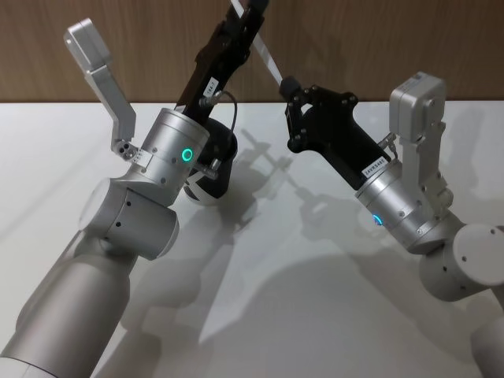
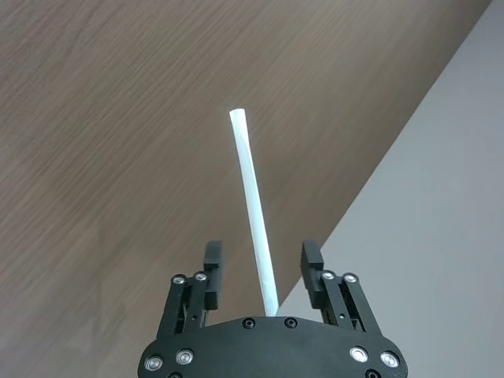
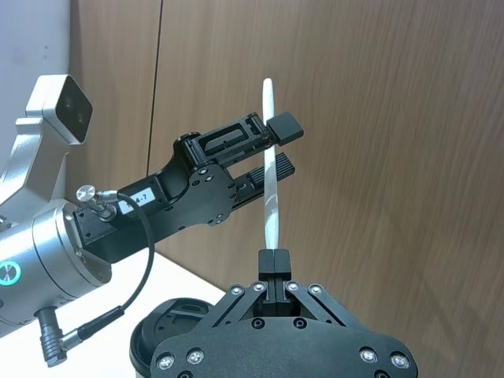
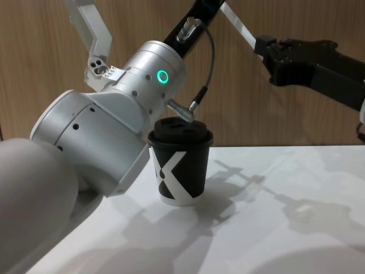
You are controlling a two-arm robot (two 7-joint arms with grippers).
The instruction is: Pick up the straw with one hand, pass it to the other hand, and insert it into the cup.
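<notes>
The left arm rises from the near left corner of the bench (image 1: 315, 299) and holds the left gripper (image 3: 277, 146) high over the far edge, in front of the wooden wall (image 4: 319, 108); a green ring (image 4: 163, 76) glows on its silver wrist, and a dark cable (image 4: 211, 57) with a metal plug hangs beside it. This claw is released; its two fingers (image 2: 213, 264) stand spread on both sides of the straw (image 2: 253, 205), with a gap at each side, so they do not touch it. Below this wrist the cup (image 4: 181, 171) stands upright on the bench, near the far edge and left of the middle; its domed lid (image 4: 180, 130) is on, and the white logo (image 4: 165, 171) faces the robot. The straw is in the air, above the cup and to the right of it, well apart from the lid; it is tilted, the upper end leaning to the left and passing between the left fingers, the lower end going down to the right. The right gripper (image 1: 288, 85) reaches in from the right side of the bench, also high over the far part; it is clenched on the lower end of the straw, with its two pads (image 3: 268, 268) pressed together around it.
</notes>
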